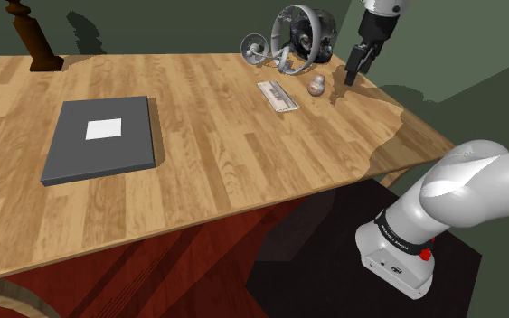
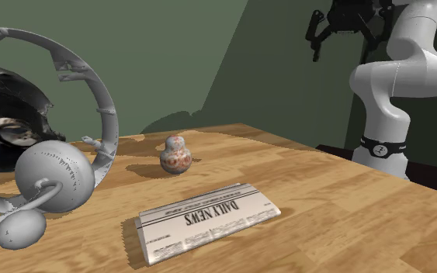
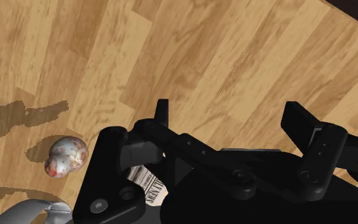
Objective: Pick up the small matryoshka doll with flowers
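Matryoshka doll (image 1: 315, 87) stands near the table (image 1: 243, 163) far edge, clear of newspaper (image 1: 278, 96) and ornament (image 2: 53, 174), jaws apart, raised beside it.

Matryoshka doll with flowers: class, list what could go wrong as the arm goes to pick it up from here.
1. The doll is small and rounded. The open claw hangs above it and off to one side, so it may pinch off-centre and topple or roll the doll.
2. The folded newspaper and the grey ring-and-sphere ornament lie close by, and a descending finger could strike either.
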